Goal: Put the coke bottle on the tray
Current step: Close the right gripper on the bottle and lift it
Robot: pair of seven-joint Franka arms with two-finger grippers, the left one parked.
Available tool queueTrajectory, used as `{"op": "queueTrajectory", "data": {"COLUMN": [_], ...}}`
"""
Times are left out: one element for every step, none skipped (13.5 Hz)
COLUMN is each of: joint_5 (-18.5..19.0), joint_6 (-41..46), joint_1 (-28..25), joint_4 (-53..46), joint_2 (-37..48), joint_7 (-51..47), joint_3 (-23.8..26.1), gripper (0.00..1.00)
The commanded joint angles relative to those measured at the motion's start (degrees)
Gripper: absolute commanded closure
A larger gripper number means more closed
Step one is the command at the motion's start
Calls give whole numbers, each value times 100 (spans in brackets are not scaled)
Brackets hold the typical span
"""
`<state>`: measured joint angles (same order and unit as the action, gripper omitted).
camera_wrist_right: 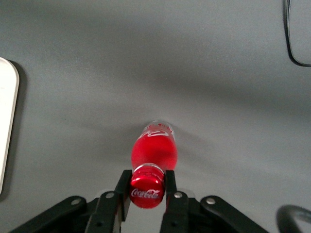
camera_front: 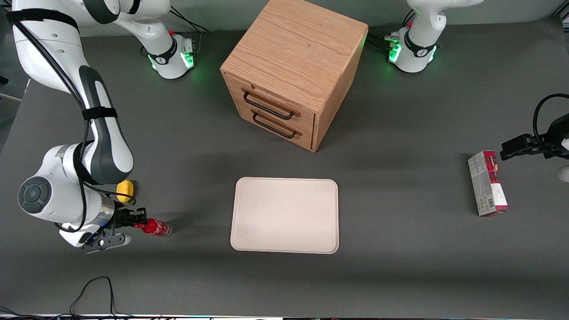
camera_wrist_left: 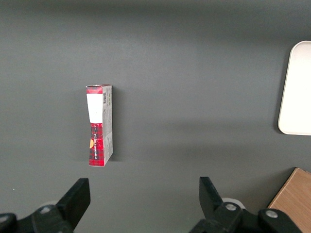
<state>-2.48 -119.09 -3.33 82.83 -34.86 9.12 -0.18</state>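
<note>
The coke bottle [camera_front: 154, 227] is a small red bottle with a red cap and a clear base, at the working arm's end of the table. In the right wrist view the bottle [camera_wrist_right: 153, 153] points away from the camera. My gripper [camera_front: 135, 218] is shut on its cap, and both fingers press the cap's sides [camera_wrist_right: 147, 189]. The cream-white tray [camera_front: 285, 215] lies flat in the middle of the table, apart from the bottle; its rounded edge shows in the right wrist view [camera_wrist_right: 7, 121].
A yellow lemon-like object [camera_front: 125, 190] lies beside my arm, farther from the front camera than the bottle. A wooden drawer cabinet [camera_front: 291, 71] stands above the tray. A red-and-grey carton [camera_front: 487, 183] lies toward the parked arm's end.
</note>
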Motion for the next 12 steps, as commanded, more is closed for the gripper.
{"op": "queueTrajectory", "data": {"joint_5": [55, 37, 28, 28, 28, 28, 20, 20, 2, 2, 2, 2], "joint_6": [-44, 130, 523, 971, 1437, 1824, 2185, 2510, 2818, 3082, 3268, 3287], "joint_1": [8, 8, 17, 25, 17, 17, 17, 25, -1, -10, -10, -10], "joint_4": [146, 76, -99, -327, -520, -618, -602, -584, -584, -523, -322, -33], "joint_2": [190, 286, 357, 444, 576, 751, 1031, 1278, 1550, 1848, 2182, 2551], "joint_7": [73, 64, 64, 64, 55, 47, 20, 20, 20, 38, 64, 81], "joint_3": [9, 9, 9, 1, 0, -8, -8, -52, -148, -184, -193, -202], "gripper": [100, 100, 100, 100, 100, 100, 100, 100, 100, 100, 100, 100]}}
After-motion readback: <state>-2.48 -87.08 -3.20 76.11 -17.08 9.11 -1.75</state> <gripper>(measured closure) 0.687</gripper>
